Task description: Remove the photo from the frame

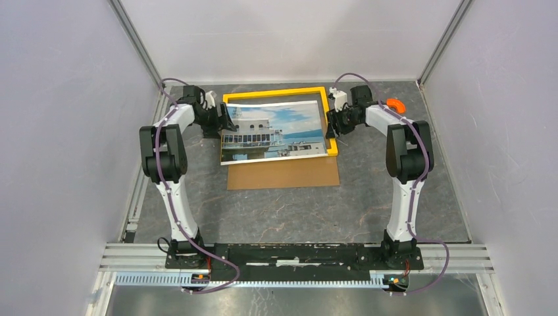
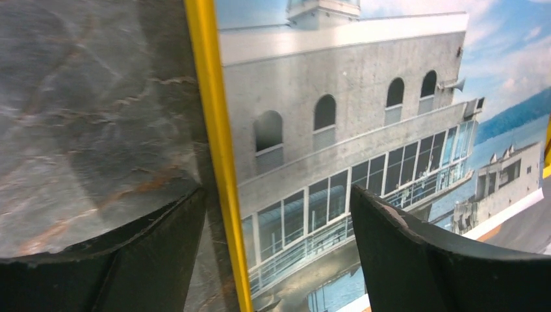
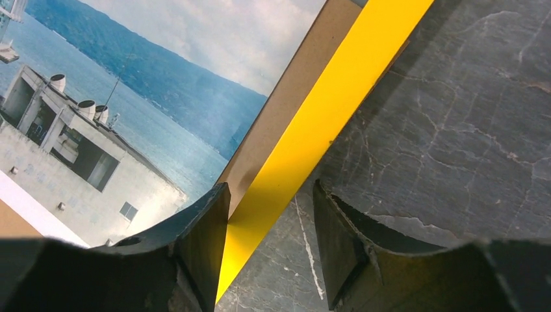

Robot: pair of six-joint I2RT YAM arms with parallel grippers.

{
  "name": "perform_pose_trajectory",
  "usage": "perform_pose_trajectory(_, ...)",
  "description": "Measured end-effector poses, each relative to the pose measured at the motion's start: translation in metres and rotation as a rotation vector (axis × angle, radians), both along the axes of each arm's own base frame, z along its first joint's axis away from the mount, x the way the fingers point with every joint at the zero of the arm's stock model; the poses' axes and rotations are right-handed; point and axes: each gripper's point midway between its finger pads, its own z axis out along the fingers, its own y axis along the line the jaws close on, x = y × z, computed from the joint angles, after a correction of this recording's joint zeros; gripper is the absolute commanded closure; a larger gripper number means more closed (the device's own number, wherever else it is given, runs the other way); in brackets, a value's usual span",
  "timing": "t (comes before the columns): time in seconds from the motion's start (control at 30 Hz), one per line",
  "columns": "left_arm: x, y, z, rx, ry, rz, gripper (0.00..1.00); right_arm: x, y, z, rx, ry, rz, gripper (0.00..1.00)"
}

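Dark marbled tabletop point(image 1: 289, 210) fills the enclosure between pale walls. The yellow picture frame point(image 1: 276, 93) lies flat at its far middle. The photo point(image 1: 273, 131) of the white building lies face up on the frame, slightly skewed, with yellow showing along its far and right sides. A brown backing board point(image 1: 283, 174) sticks out from under the photo's near edge. A small orange object point(image 1: 395, 104) sits beside the right arm.

The left gripper point(image 1: 227, 122) is at the frame's left side. In its wrist view it is spread wide and holds nothing, with one finger over the table and the other over the print, straddling the yellow rail. The right gripper point(image 1: 332, 125) is at the frame's right side. Its fingers are closer together on either side of the yellow rail, with table showing beside the outer finger point(image 3: 338, 240), so it is not clamped.
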Motion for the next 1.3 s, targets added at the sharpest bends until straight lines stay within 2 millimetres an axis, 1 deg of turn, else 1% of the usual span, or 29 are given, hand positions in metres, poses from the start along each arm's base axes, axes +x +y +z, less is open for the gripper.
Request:
perform_pose_trajectory(0.07,-0.004,-0.008,0.000,-0.017,-0.001,-0.022,0.20,-0.003,0.000,0.000,0.010,-0.001,0.005,0.48)
perform_pose_trajectory(0.13,-0.010,-0.016,-0.001,-0.019,-0.008,-0.058,0.28,-0.011,-0.001,0.000,0.014,0.005,0.016,0.52)
perform_pose_trajectory(0.2,-0.018,-0.019,-0.002,-0.009,-0.008,-0.084,0.32,-0.019,-0.004,-0.001,0.005,0.014,0.018,0.58)
perform_pose_trajectory(0.3,-0.034,-0.022,-0.005,-0.018,0.015,-0.105,0.38,-0.030,-0.013,-0.002,-0.006,0.029,0.004,0.63)
perform_pose_trajectory(0.4,-0.051,-0.024,-0.007,-0.017,0.036,-0.113,0.39,-0.040,-0.016,-0.003,-0.017,0.034,0.010,0.67)
perform_pose_trajectory(0.6,-0.090,-0.026,-0.009,-0.017,0.087,-0.134,0.39,-0.074,-0.020,-0.005,-0.023,0.052,0.024,0.70)
perform_pose_trajectory(0.77,-0.112,-0.027,-0.010,-0.020,0.115,-0.136,0.37,-0.097,-0.022,-0.006,-0.016,0.050,0.032,0.71)
perform_pose_trajectory(0.83,-0.116,-0.027,-0.010,-0.021,0.119,-0.137,0.34,-0.106,-0.022,-0.006,-0.009,0.046,0.034,0.69)
perform_pose_trajectory(0.9,-0.119,-0.027,-0.010,-0.023,0.123,-0.137,0.27,-0.113,-0.022,-0.006,-0.002,0.046,0.032,0.65)
perform_pose_trajectory(0.93,-0.119,-0.028,-0.009,-0.026,0.122,-0.138,0.23,-0.115,-0.022,-0.006,0.000,0.046,0.032,0.61)
perform_pose_trajectory(1.03,-0.120,-0.030,-0.006,-0.037,0.117,-0.145,0.12,-0.117,-0.021,-0.006,0.002,0.046,0.030,0.46)
perform_pose_trajectory(1.07,-0.120,-0.031,-0.005,-0.035,0.115,-0.146,0.09,-0.117,-0.021,-0.005,0.004,0.046,0.033,0.43)
perform_pose_trajectory(1.17,-0.120,-0.027,-0.002,-0.006,0.106,-0.141,0.05,-0.122,-0.017,-0.003,0.014,0.052,0.056,0.36)
perform_pose_trajectory(1.23,-0.118,-0.022,0.002,0.027,0.092,-0.129,0.00,-0.126,-0.017,-0.001,0.011,0.060,0.066,0.34)
perform_pose_trajectory(1.3,-0.115,-0.016,0.009,0.065,0.066,-0.114,0.00,-0.131,-0.018,-0.001,0.009,0.076,0.070,0.33)
